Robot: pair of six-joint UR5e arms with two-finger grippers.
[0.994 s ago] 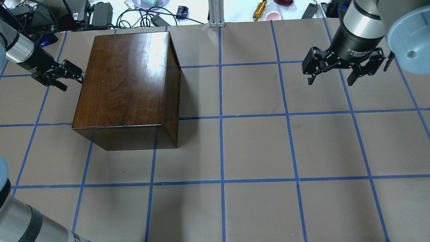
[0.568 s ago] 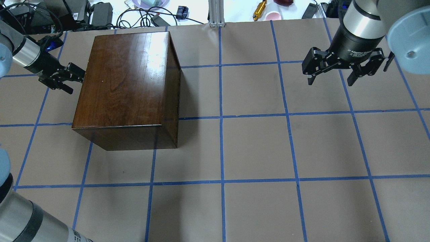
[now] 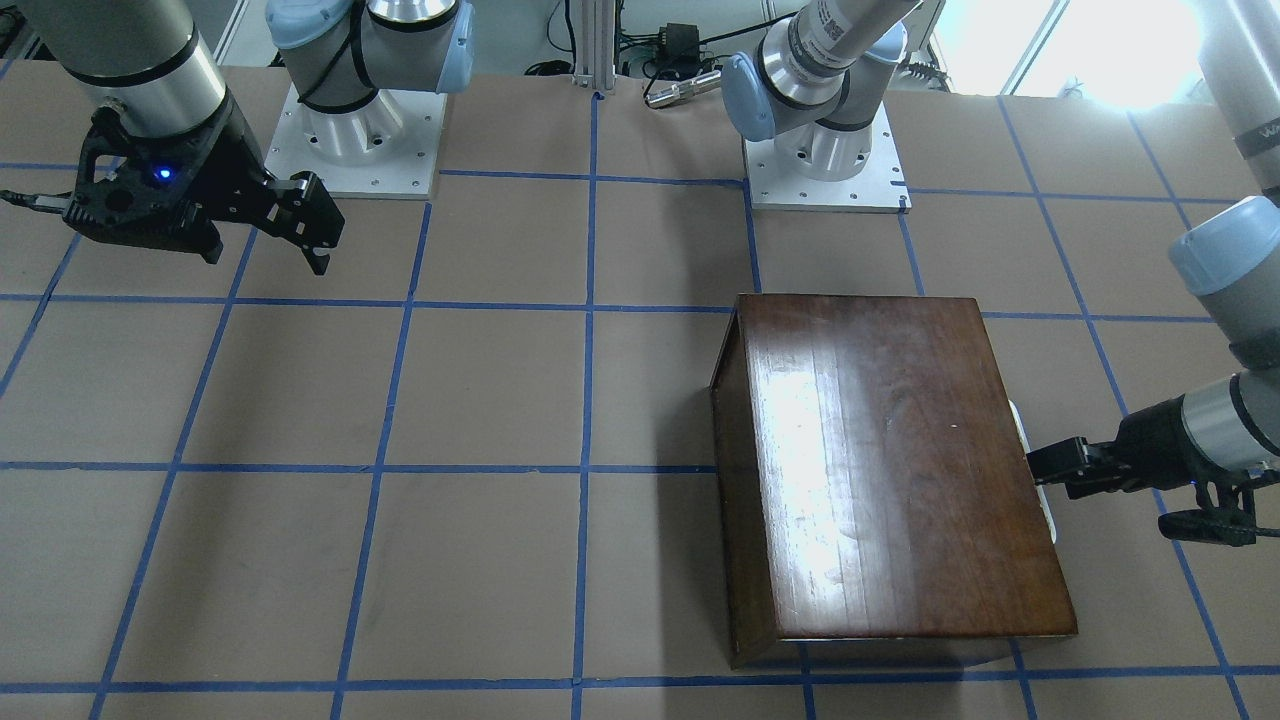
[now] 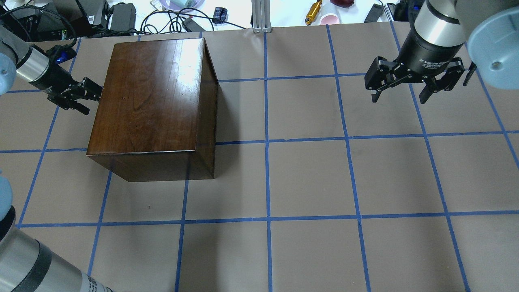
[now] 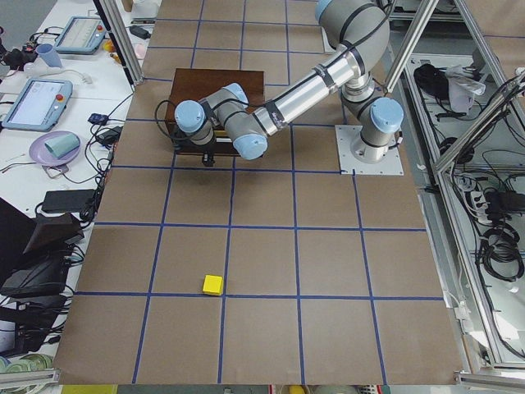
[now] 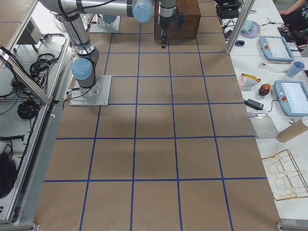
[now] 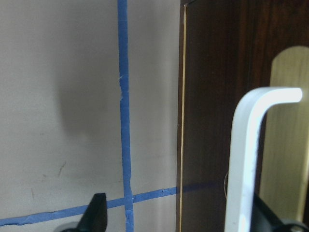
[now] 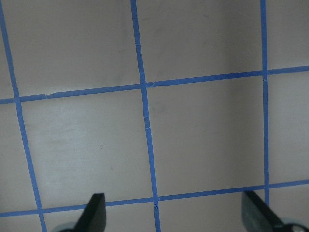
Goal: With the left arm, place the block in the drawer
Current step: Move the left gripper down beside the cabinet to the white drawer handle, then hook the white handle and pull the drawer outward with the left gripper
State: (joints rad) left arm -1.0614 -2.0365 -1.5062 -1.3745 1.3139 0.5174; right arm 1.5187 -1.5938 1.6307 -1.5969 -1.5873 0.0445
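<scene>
Black fingers of your left gripper (image 4: 91, 101) stand spread about the white handle (image 7: 244, 159) of the closed drawer (image 7: 212, 96). You'll find the yellow block (image 5: 213, 285) on the table (image 5: 328, 271), well apart from the box (image 4: 154, 101). Your right gripper (image 4: 399, 99) gapes too.

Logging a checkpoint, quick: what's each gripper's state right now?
Left gripper: open, at the drawer handle, holding nothing.
Right gripper: open, empty.

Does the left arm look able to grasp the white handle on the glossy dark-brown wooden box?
Probably yes. The left gripper is open beside the dark-brown wooden box, and the white curved handle stands between its fingers, with nothing in the way.
</scene>
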